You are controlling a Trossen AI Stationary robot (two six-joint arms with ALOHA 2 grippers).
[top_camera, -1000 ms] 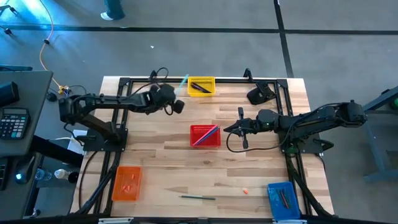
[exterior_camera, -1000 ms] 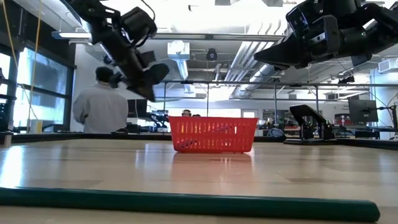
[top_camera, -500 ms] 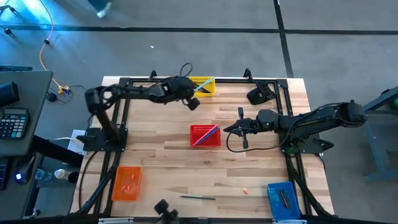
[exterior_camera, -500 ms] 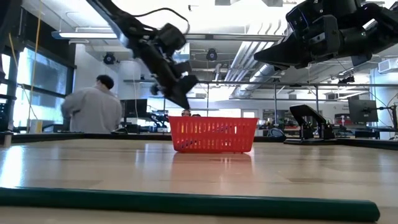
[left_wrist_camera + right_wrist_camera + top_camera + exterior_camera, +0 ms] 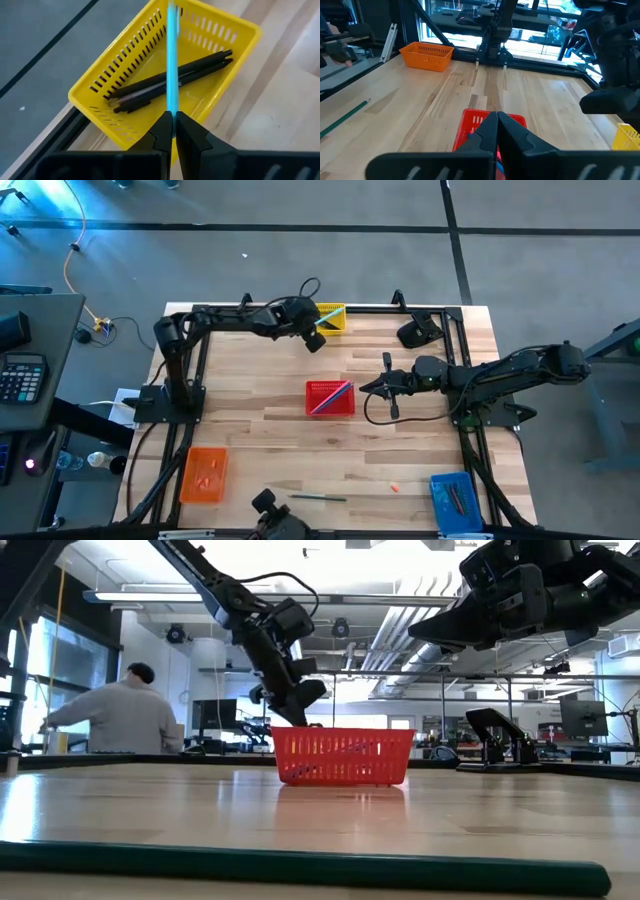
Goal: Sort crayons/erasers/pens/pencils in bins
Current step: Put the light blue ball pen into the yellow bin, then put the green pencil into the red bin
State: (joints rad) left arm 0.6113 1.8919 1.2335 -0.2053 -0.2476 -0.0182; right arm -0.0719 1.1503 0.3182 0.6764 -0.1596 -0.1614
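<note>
My left gripper [image 5: 317, 336] hangs over the near edge of the yellow bin [image 5: 331, 329] at the table's far edge, shut on a teal pencil [image 5: 172, 50]. It also shows in the low view [image 5: 300, 700]. Black pens [image 5: 200, 67] lie in the yellow bin [image 5: 100, 107]. My right gripper [image 5: 372, 387] is shut and empty, in the air just right of the red bin [image 5: 322, 389], which holds pencils [image 5: 337, 394]. A green pencil [image 5: 318, 497] and a tiny orange eraser [image 5: 396, 487] lie on the table near its front edge. My left gripper pinches the teal pencil near one end [image 5: 172, 109] between its two fingertips. The pencil runs straight on from the fingers, in line with them, out over the yellow bin. It is lifted clear and crosses above the black pens.
The orange bin [image 5: 204, 474] stands at the near left with small pieces in it. The blue bin [image 5: 455, 498] stands at the near right with dark sticks in it. A person [image 5: 120, 720] is in the room beyond the table. Black frame rails run along the table's sides.
My left gripper has swung toward the table's right and far edge with the teal pencil, from left of the yellow bin to over it. The pencil stays pinched and clear of the table. The person in the room behind has moved.
</note>
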